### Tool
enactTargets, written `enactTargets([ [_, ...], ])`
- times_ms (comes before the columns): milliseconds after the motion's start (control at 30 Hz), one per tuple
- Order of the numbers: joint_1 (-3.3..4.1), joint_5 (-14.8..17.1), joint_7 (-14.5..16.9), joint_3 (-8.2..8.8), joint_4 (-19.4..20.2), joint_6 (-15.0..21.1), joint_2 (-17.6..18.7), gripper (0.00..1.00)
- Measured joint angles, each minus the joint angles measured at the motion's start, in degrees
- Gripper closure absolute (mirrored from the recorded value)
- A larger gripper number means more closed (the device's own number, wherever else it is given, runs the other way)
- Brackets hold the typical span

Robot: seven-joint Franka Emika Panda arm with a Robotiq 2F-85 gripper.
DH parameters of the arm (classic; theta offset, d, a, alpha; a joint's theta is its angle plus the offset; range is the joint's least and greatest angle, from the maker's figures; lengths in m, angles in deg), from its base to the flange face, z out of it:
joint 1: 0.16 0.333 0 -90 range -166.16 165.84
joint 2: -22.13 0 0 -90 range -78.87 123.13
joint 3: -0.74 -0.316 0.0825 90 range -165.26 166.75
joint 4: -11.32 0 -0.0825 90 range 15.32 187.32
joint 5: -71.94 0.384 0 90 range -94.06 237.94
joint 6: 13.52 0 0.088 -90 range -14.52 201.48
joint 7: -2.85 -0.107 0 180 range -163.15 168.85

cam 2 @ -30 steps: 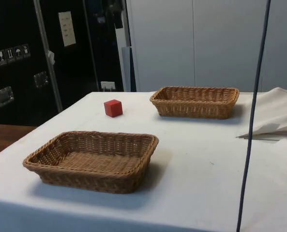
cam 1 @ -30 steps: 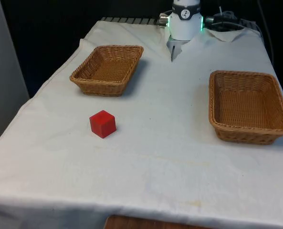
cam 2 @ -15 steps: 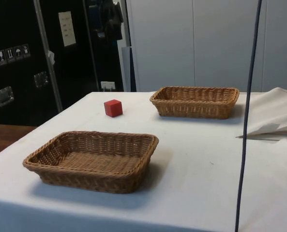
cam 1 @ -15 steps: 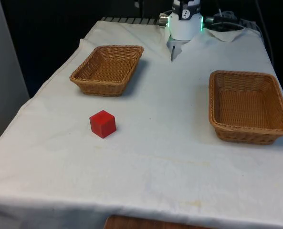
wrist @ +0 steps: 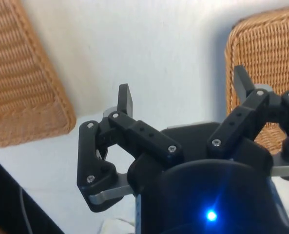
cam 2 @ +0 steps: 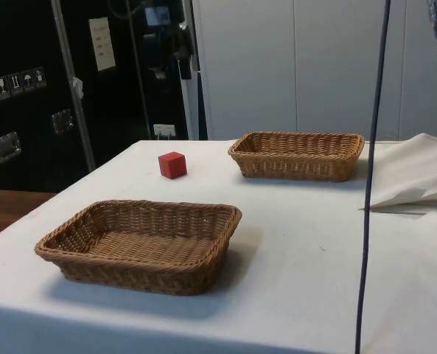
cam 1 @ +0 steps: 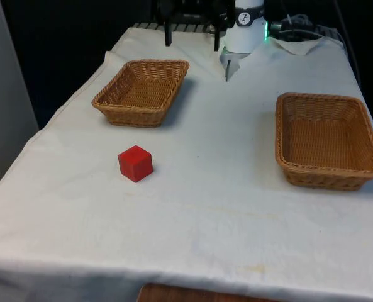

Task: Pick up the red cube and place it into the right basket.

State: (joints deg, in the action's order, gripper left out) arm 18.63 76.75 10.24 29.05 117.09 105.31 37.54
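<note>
End effector (wrist: pixel 183 95) agape, no legible labels

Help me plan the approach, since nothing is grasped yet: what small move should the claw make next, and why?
Probably carry the claw forward from the table's far end and toward the front view's left, to a spot above the red cube. The cube sits alone on the white cloth, outside both baskets, and the claw, its jaws spread wide and empty, is far from it.
</note>
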Motion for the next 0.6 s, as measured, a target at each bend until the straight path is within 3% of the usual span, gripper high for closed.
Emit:
enactTargets([
  [600,-1.15,7.7,4.8,2.98,-0.2,8.7,8.0,0.0],
])
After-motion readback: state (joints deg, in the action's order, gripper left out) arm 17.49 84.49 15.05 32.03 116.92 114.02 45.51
